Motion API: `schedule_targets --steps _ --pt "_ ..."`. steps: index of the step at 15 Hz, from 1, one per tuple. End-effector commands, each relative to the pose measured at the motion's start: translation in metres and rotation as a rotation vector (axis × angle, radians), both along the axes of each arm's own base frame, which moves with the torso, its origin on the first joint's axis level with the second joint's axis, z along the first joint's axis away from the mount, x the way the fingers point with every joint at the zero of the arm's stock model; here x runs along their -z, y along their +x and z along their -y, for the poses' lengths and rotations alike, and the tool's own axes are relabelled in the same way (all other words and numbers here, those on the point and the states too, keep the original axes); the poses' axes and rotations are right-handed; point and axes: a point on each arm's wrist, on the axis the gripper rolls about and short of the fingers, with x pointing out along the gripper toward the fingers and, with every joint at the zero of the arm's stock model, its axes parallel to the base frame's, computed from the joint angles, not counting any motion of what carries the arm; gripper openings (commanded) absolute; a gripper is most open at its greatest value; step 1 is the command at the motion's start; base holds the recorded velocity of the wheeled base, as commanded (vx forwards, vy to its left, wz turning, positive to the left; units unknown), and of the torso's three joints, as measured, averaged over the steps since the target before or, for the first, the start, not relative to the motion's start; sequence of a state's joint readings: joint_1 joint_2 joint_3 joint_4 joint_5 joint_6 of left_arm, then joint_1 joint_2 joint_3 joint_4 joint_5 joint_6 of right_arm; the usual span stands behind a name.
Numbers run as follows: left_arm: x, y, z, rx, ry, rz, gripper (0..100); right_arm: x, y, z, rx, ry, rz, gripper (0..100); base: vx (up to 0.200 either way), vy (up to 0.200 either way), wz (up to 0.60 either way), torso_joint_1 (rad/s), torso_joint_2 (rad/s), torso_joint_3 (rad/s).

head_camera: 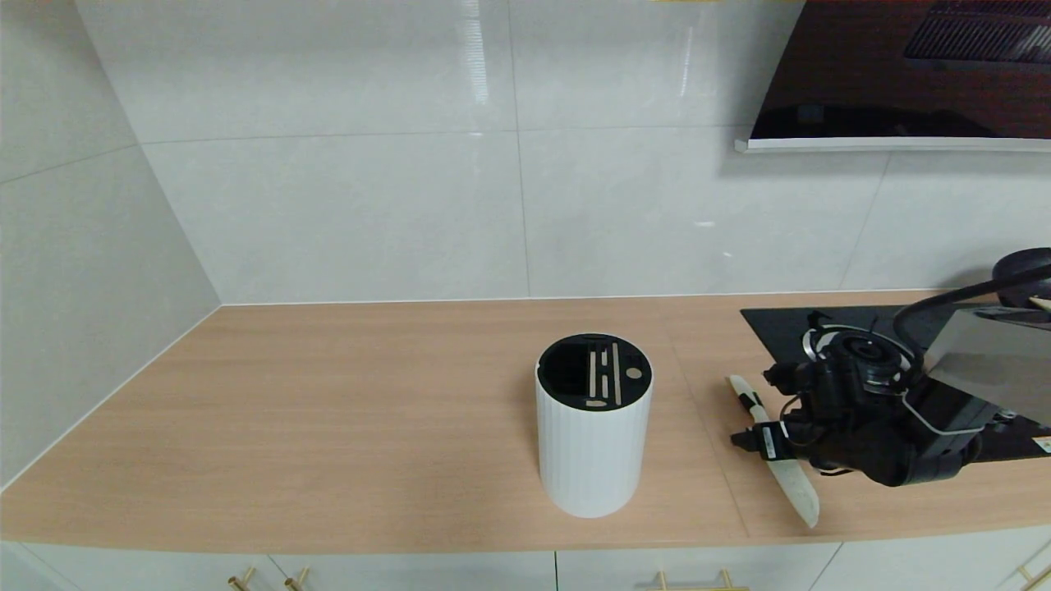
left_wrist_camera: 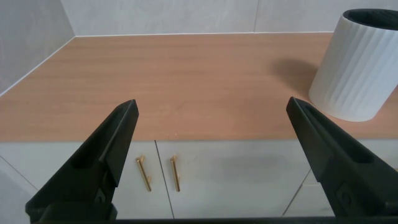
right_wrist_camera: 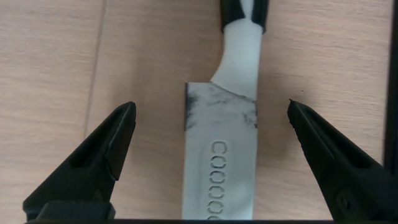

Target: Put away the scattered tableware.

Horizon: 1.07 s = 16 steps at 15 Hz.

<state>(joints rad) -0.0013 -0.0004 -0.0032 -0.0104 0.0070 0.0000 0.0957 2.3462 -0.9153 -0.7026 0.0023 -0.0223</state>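
On the light wooden bench (head_camera: 328, 427) a white ribbed cylindrical holder with a black slotted top (head_camera: 593, 435) stands upright, and to its right a white knife with a black-and-white handle (head_camera: 795, 486) lies flat. The right claw (right_wrist_camera: 211, 109) hangs wide open over the knife, one finger at each side of the blade, gripping nothing. The left claw (left_wrist_camera: 212, 106), also wide open and empty, is held out in front of the bench.

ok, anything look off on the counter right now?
The knife lies flat on the counter, right of the white holder rather than in it; nothing sticks out of the holder's slots. Its white blade carries dark grey smudges near the handle. Nothing else stands out.
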Motion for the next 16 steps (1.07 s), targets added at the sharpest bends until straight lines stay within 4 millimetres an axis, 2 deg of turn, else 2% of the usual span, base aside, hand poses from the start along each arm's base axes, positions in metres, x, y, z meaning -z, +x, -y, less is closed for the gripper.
schedule_targets --steps 1,13,14,16 --pt "0.0000 0.0000 0.0000 0.000 0.000 0.000 100 -0.0005 0.0019 0.0018 0.006 0.003 0.007 100 0.000 0.000 0.00 0.000 0.00 0.000" --pt "0.0000 0.0000 0.0000 0.000 0.000 0.000 100 0.0073 0.0027 0.0019 0.009 -0.005 -0.005 100 0.000 0.000 0.00 0.000 0.00 0.000" --pt "0.0000 0.0000 0.0000 0.000 0.000 0.000 100 0.0078 0.0019 0.0020 0.008 -0.006 -0.007 0 0.000 0.000 0.00 0.000 0.00 0.000" --pt "0.0000 0.0000 0.0000 0.000 0.000 0.000 100 0.0089 0.0005 0.0021 0.007 -0.008 -0.013 0 0.000 0.000 0.00 0.000 0.00 0.000"
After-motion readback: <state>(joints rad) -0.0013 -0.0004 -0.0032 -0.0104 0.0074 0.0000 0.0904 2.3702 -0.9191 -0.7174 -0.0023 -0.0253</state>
